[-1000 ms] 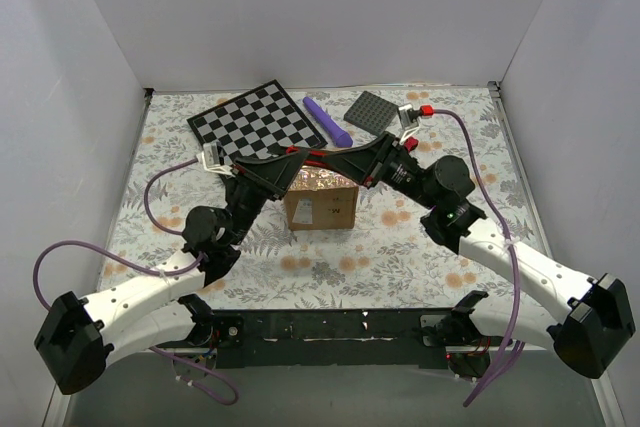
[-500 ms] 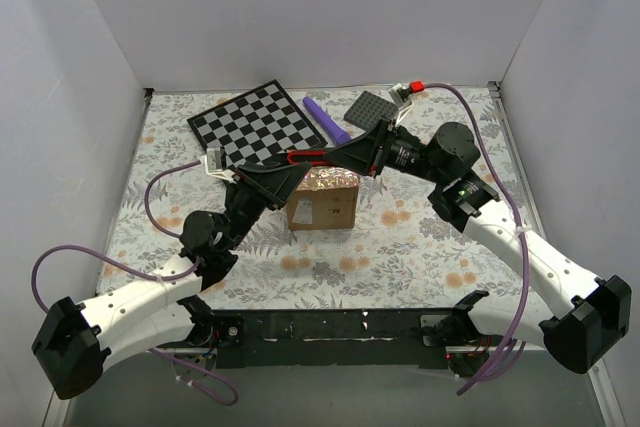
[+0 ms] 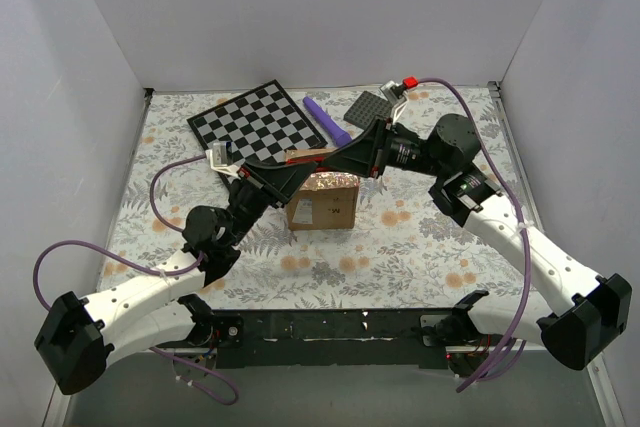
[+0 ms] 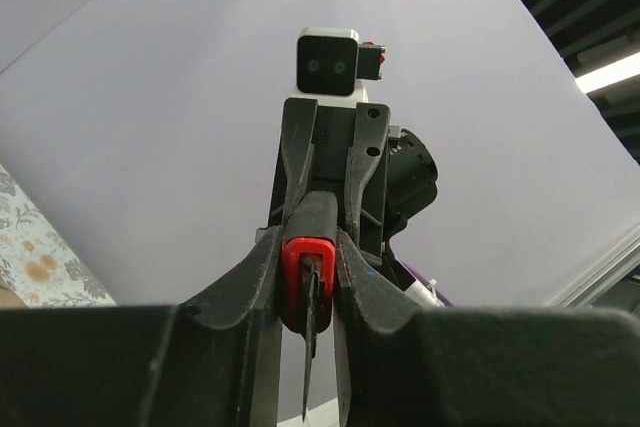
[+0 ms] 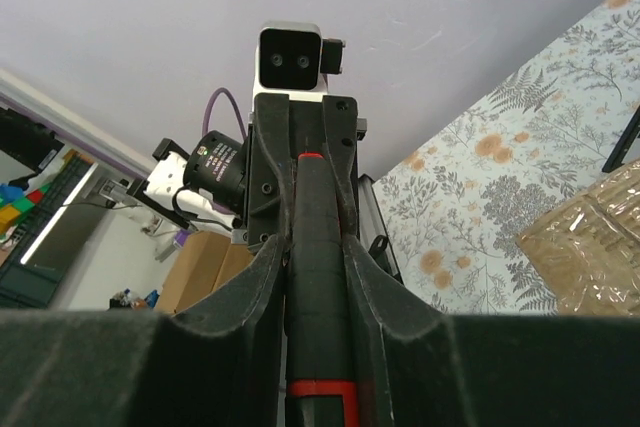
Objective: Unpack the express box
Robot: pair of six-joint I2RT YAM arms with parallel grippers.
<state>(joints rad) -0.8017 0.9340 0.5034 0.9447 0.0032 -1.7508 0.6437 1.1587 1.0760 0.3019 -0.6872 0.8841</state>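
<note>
Small brown cardboard express box [image 3: 322,205] at the centre of the top view, resting on the flower-patterned tablecloth [image 3: 400,247]. Top flaps shut under glossy clear tape, black print on the side facing the bottom of the frame. Taped top also visible at the lower right edge of the right wrist view.

Just above the box's upper edge in the top view, both grippers meeting tip to tip on one slim black-and-red utility knife [image 3: 308,157]. Left gripper [image 3: 284,173] reaching in from the lower left, right gripper [image 3: 330,158] from the right. Impossible to tell from there whether knife and box touch.

In the left wrist view, left fingers [image 4: 262,272] drawn in tight against both sides of the knife's red end, thin blade pointing toward the bottom of the frame. Right gripper clamped on the same tool higher in that frame.

In the right wrist view, right fingers [image 5: 265,267] closed on the black handle, a red band near the bottom edge.

Toward the top of the top view, beyond the box: black-and-white checkerboard [image 3: 252,122], purple stick-shaped object [image 3: 328,119], dark grey square plate [image 3: 372,110].
</note>
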